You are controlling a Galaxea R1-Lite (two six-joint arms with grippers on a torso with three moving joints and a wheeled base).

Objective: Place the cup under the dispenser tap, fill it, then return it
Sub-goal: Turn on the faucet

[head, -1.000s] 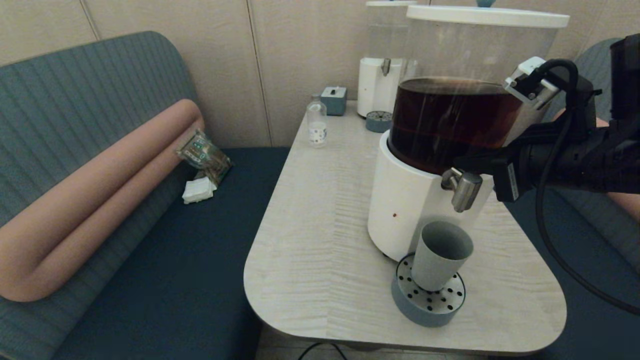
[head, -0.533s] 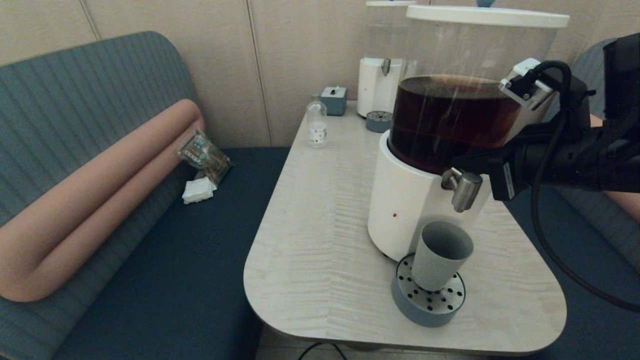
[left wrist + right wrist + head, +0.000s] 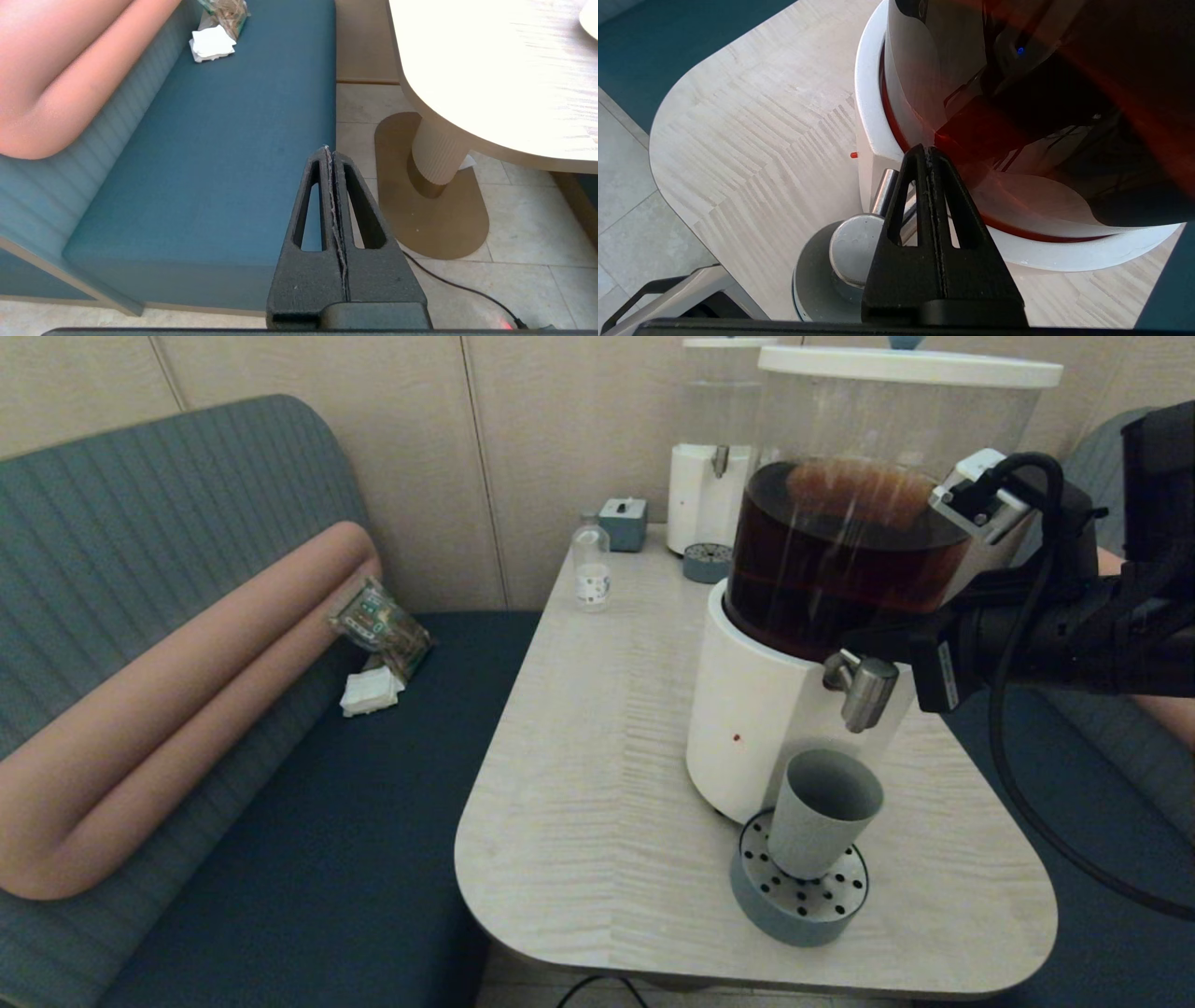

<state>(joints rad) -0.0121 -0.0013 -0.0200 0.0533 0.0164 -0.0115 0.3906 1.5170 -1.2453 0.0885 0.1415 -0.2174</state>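
Just below your right gripper's (image 3: 930,151) closed fingers, the dispenser tap (image 3: 864,689) overhangs the cup (image 3: 823,814): light, slick plastic; grip mid-wall. Left gripper (image 3: 330,150) parked, closed.

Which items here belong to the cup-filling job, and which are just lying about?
In the job: cup, dispenser tap, drip tray, right gripper.
Lying about: small bottle, smaller dispenser, snack packet, napkins.

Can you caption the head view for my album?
Shut right gripper behind the steel dispenser tap, grey-blue plastic cup waiting below.
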